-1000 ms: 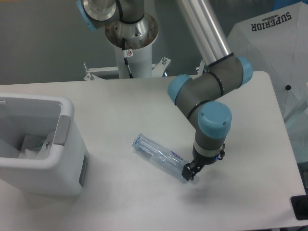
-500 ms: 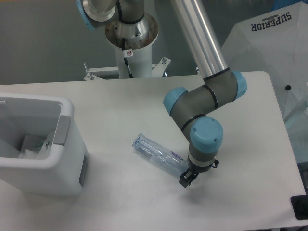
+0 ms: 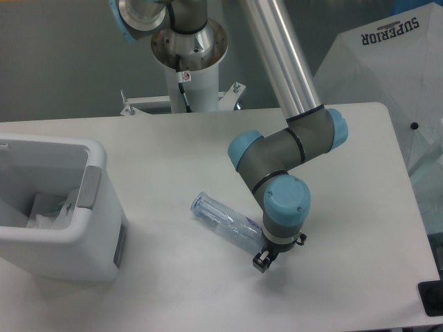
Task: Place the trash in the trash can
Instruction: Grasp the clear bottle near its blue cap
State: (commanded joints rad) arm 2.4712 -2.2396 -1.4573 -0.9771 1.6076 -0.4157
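Bench (image 3: 173,145) surface runs white from the rear edge to the front, with its right edge rounding off near a white folded cover (image 3: 387,62) printed with dark letters. One trash can (image 3: 59,207) sits at the left edge, reaching toward the front-left corner, and one crumpled white wrapper (image 3: 48,211) lies inside it. One clear crushed bottle (image 3: 225,223) lies on its side near the middle of the bench, closer to the front edge, well apart from the can with bare surface between them. One arm (image 3: 277,149) reaches down from the pedestal (image 3: 187,69) at the rear edge. Its tool (image 3: 261,260) stands at the bottle's right end, touching or just beside it; whether its fingers are spread or pinching the bottle cannot be told. Bare bench lies between the tool and the front and right edges.
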